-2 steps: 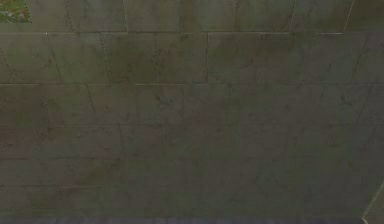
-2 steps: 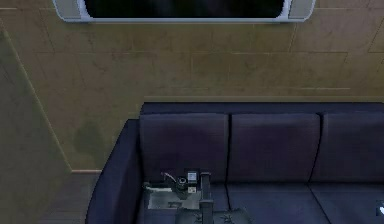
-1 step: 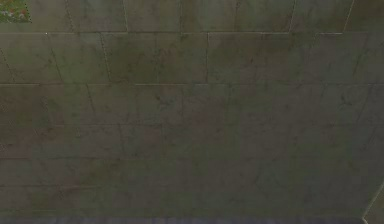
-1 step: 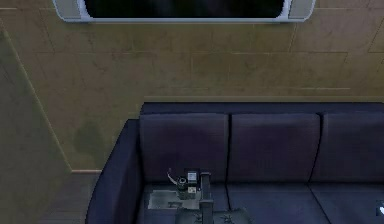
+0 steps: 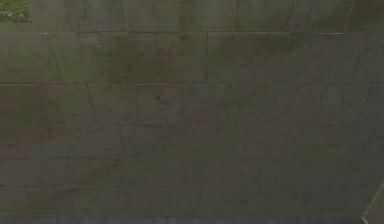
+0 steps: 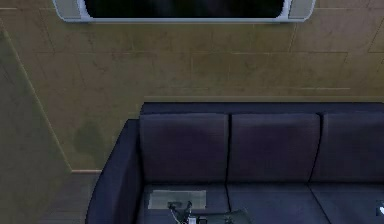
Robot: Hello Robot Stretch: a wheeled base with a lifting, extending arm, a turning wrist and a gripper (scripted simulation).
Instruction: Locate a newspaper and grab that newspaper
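A flat pale grey sheet-like thing, possibly the newspaper, lies on the left seat cushion of a dark navy sofa in the arm side view. Just below it, at the picture's bottom edge, the gripper pokes into view with its thin fingers and a bit of white. The grey thing lies on the seat right at the gripper's far end, so I cannot tell whether the gripper holds anything or touches it.
The sofa's left armrest and three back cushions stand against a tan wall. A dark screen with a pale frame hangs above. The forward view faces a dark panelled wall close ahead.
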